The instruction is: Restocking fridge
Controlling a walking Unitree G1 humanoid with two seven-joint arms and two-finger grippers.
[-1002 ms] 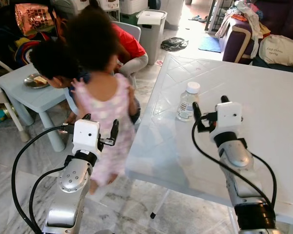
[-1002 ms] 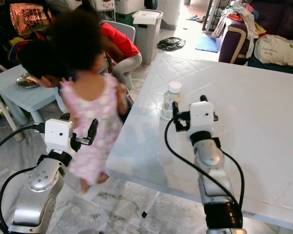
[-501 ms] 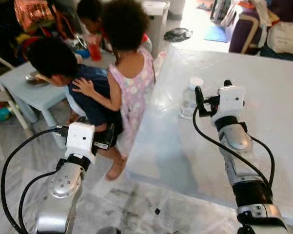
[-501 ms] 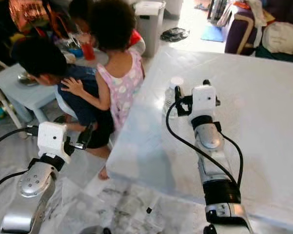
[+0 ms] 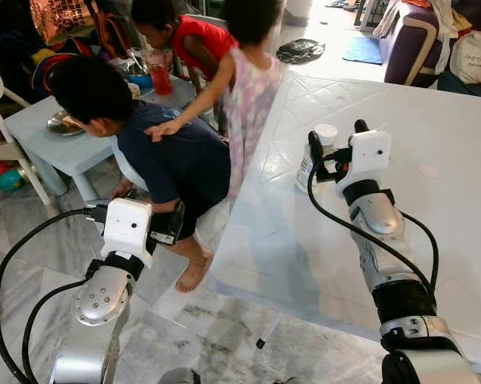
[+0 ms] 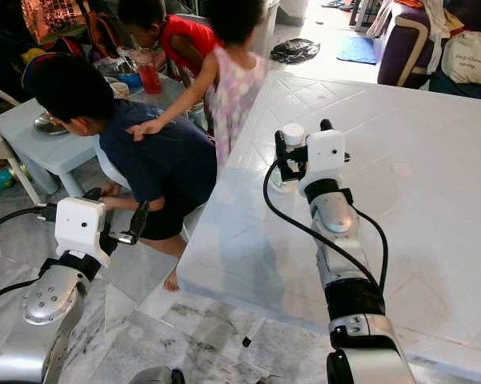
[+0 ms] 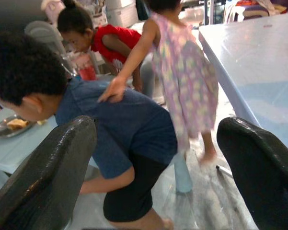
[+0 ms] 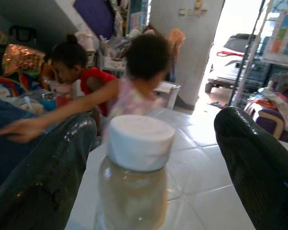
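**A:** Where is the bottle to be restocked?

**B:** A small clear plastic bottle (image 5: 318, 157) with a white cap (image 8: 140, 141) is seen standing upright on the white table (image 5: 432, 232), near the table's left edge. The right gripper (image 5: 334, 144) is held level with it, its two black fingers spread apart with one on each side of the bottle. Nothing is grasped yet, and no contact between fingers and bottle can be made out.

**A:** How is it likely to handle?

**B:** It is judged to be light and thin-walled, so some give under a hard squeeze is to be expected, and the smooth plastic may slip. The body below the cap is judged the best place to be gripped, since the cap is narrower than the body.

**A:** What of the other arm?

**B:** The left gripper (image 5: 136, 225) is held out over the tiled floor (image 5: 32, 248), its fingers parted and empty. Three children are seen just beyond it beside a small pale blue table (image 5: 44, 140); one in a dark blue shirt (image 5: 180, 160) is bent over close to that gripper.

**A:** What is hard to make out?

**B:** The bottle's lower half is partly hidden behind the right gripper in the head views, and blurred in the wrist view, so the fill level cannot be told. No fridge can be pointed to.
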